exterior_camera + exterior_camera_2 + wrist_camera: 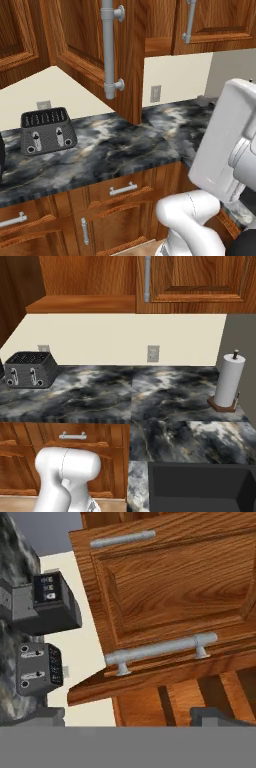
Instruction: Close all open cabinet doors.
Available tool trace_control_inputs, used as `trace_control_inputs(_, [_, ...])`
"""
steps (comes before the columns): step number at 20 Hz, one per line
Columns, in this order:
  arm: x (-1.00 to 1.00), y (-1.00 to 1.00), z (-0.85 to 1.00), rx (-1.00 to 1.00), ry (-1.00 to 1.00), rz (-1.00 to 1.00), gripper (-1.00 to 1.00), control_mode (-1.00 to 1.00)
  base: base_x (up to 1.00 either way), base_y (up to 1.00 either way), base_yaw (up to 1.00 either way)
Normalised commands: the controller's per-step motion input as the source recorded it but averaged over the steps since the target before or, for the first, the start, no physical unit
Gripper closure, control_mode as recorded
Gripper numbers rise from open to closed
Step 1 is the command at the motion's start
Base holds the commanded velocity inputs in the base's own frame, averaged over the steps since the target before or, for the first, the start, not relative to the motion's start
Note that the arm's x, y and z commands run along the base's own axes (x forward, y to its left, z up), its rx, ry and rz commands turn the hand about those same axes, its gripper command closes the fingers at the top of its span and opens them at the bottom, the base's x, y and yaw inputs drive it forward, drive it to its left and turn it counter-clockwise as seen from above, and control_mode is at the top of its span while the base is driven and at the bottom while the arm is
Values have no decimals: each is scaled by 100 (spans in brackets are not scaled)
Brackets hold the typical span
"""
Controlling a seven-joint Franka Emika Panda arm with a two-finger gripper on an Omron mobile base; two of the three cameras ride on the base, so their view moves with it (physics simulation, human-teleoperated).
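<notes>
Pincer [130, 717] is spread wide with nothing in it, fingertips [215, 716] still well away from the open door [175, 592], probably lining up to shove it shut. That door [95, 45] hangs swung out over the marble tabletop [115, 145], its grey bar handle [108, 50] facing the arm, so it needs pushing back toward the wall. Further back sit the toaster [47, 131] and, past it, the wall outlet [156, 93], with a shut door [215, 20] top right.

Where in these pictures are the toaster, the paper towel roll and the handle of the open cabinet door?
toaster [47, 131], left base view, on its dark front face.
paper towel roll [230, 380], right base view, on the white roll's middle.
open cabinet door handle [108, 47], left base view, on the grey vertical bar.
</notes>
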Motion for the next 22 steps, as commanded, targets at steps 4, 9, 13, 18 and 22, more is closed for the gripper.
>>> trace_control_inputs(4, [-5,65,0,-13,-19,-3,-100,-100,0,0,0])
trace_control_inputs(9, [9,70,-2,-10,-7,-12,-100,-100,0,0,0])
trace_control_inputs(13, [27,57,-13,-7,-1,-18,-100,-100,0,0,0])
trace_control_inputs(18, [47,51,-16,-6,-1,-24,-100,-100,0,0,0])
trace_control_inputs(22, [66,29,-11,-3,0,-34,-100,-100,0,0,0])
